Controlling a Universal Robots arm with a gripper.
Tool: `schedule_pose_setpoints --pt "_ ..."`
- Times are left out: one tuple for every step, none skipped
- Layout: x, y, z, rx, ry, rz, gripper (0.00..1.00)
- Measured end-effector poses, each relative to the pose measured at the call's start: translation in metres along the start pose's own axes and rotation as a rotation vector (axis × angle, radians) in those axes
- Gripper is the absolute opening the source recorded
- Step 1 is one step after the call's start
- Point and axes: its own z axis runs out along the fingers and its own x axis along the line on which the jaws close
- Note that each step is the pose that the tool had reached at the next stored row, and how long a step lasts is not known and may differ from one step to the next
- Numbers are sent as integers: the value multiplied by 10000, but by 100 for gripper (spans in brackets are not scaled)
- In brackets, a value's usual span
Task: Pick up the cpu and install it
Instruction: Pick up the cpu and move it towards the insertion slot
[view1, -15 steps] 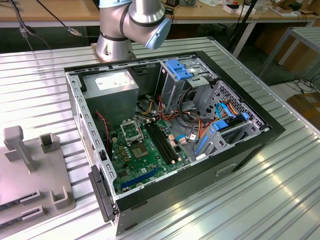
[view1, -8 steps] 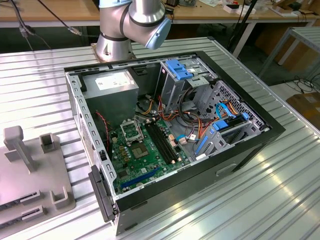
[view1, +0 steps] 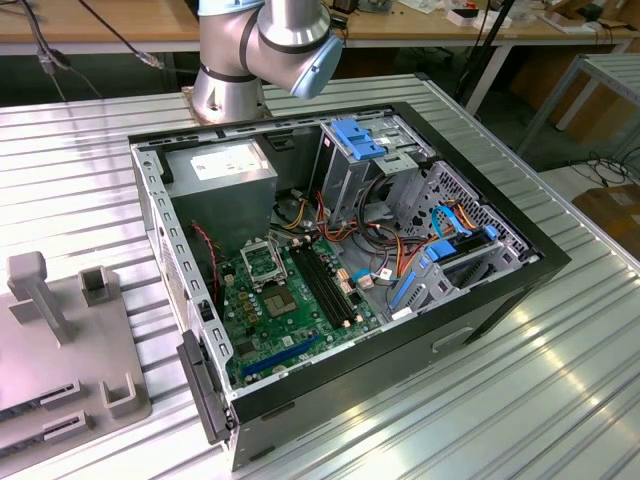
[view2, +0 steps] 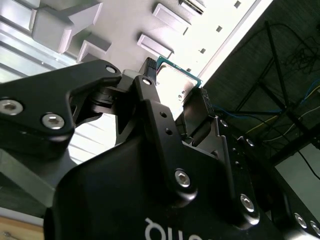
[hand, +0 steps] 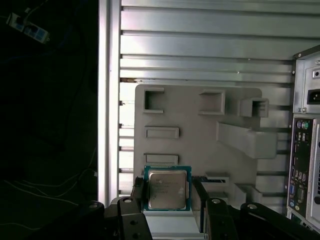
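One ribbed metal tabletop (view1: 560, 380) carries everything: the open computer case (view1: 400, 350) at its middle and a grey holding tray (view1: 95, 350) at the edge on the exterior view's left. Inside the case, the hollow socket frame (view1: 262, 262) sits on the green board beside the grey power-supply box (view1: 225, 175). In the first wrist view the gripper (hand: 169, 200) hangs over that tray, jaws drawn in narrowly on two opposite edges of the cpu (hand: 167, 186), which lies flat between them, metal lid toward the camera. The chip is square, so it has no long axis; the socket lies well apart from it. Print on the lid and the box's white label cannot be made out.
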Motion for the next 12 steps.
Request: schedule_pose_setpoints --pt "0 0 -3 -1 -1 0 47" --pt "0 0 -7 0 -1 0 47" --pt "0 0 -8 0 0 0 47" --pt "0 0 -10 0 0 0 47" --pt "0 0 -12 0 0 0 47" --pt "0 0 -13 0 1 0 47" --pt "0 0 -13 1 1 0 47" --pt "-3 -1 -14 1 2 -1 47" --pt "-6 -1 -13 1 0 0 47" --pt "-8 0 -14 1 1 1 47" --pt "-10 -1 -13 0 0 0 47" --pt "-13 -1 -13 1 0 0 47"
